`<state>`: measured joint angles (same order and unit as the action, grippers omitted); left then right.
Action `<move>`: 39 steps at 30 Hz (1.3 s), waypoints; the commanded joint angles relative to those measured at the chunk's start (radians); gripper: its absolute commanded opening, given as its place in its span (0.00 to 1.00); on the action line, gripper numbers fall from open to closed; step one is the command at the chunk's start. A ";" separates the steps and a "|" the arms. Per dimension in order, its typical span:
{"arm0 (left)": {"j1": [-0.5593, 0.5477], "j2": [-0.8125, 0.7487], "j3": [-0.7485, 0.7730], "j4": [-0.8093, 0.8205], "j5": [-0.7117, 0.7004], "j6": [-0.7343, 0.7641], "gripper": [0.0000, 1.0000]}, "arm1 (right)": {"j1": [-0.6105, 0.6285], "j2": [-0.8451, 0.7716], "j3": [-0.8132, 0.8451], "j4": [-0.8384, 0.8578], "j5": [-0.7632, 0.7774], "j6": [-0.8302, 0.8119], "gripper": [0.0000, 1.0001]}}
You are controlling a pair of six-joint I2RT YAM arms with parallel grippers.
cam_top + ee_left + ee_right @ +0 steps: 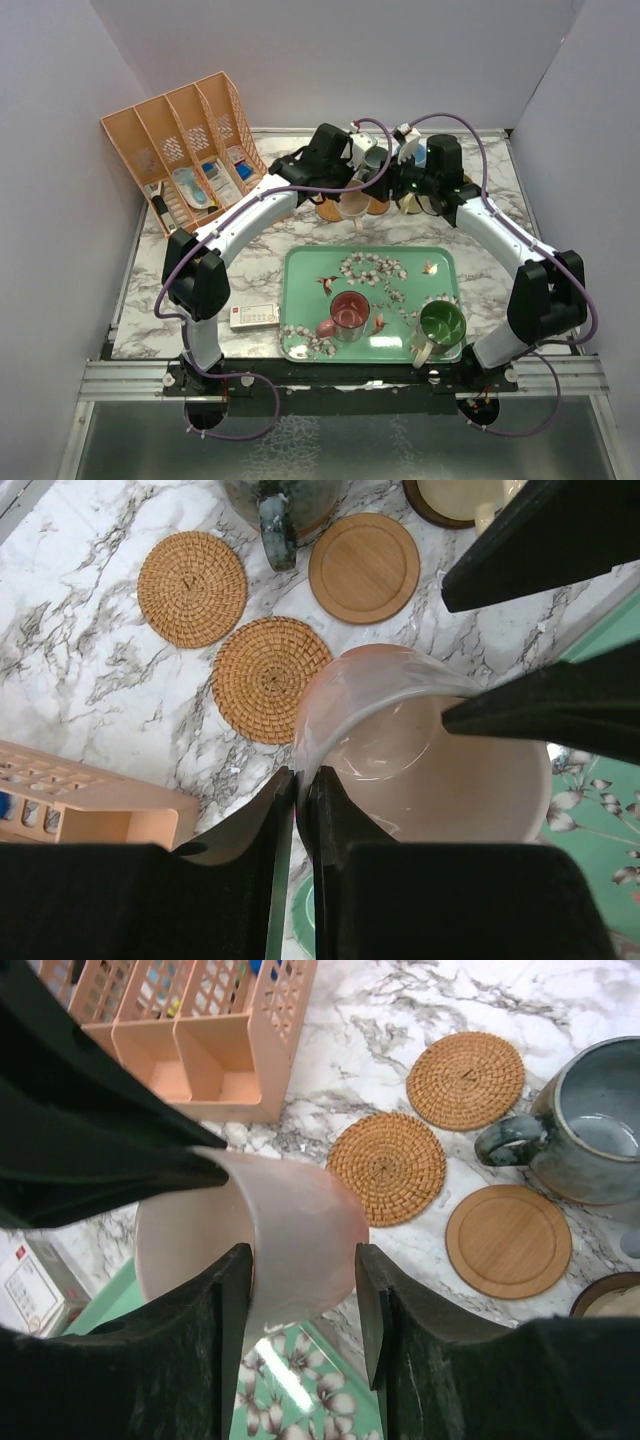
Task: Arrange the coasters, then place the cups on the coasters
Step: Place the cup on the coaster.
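Note:
A pale pink cup hangs tilted above the marble, near the green tray's far edge. My left gripper is shut on its rim wall. My right gripper is still open, closing at the rim of the same pink cup. Below lie two woven coasters and a smooth wooden coaster, all bare. A grey-blue cup stands beside them. In the top view a dark red cup and a green cup stand on the tray.
An orange slotted organizer stands at the back left. A small white box lies left of the tray. A cream cup on a dark coaster sits at the far edge of the left wrist view. Both arms crowd together behind the tray.

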<state>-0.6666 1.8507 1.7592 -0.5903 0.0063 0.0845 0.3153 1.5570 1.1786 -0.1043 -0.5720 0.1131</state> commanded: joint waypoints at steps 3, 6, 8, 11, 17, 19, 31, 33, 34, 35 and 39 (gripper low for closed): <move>0.003 0.007 0.064 0.084 0.005 -0.042 0.00 | 0.029 0.061 0.099 -0.035 0.143 0.019 0.41; 0.002 0.017 0.073 0.084 0.018 -0.046 0.00 | 0.046 0.087 0.125 -0.072 0.188 0.014 0.37; 0.002 0.022 0.082 0.083 0.020 -0.048 0.00 | 0.054 0.100 0.137 -0.093 0.218 0.006 0.34; 0.002 0.022 0.087 0.083 0.011 -0.043 0.00 | 0.060 0.107 0.131 -0.105 0.264 -0.007 0.32; 0.002 0.018 0.089 0.084 0.008 -0.046 0.00 | 0.060 0.095 0.096 -0.101 0.316 -0.022 0.27; 0.002 0.017 0.089 0.083 0.010 -0.045 0.00 | 0.061 0.093 0.092 -0.100 0.337 -0.025 0.24; 0.004 -0.010 0.059 0.083 0.160 -0.015 0.00 | 0.060 0.095 0.077 -0.095 0.379 -0.033 0.01; 0.004 -0.016 0.052 0.084 0.185 -0.011 0.01 | 0.060 0.091 0.075 -0.095 0.385 -0.033 0.01; 0.004 -0.019 0.046 0.085 0.196 -0.009 0.02 | 0.061 0.089 0.073 -0.095 0.386 -0.033 0.01; 0.004 -0.022 0.041 0.086 0.208 -0.008 0.04 | 0.061 0.084 0.071 -0.093 0.386 -0.033 0.01; 0.005 -0.035 0.015 0.091 0.244 -0.002 0.12 | 0.060 0.070 0.063 -0.089 0.390 -0.033 0.01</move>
<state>-0.6514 1.8908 1.7847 -0.5282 0.1101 0.0784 0.3931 1.6482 1.2549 -0.2115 -0.2947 0.0929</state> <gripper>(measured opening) 0.133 0.111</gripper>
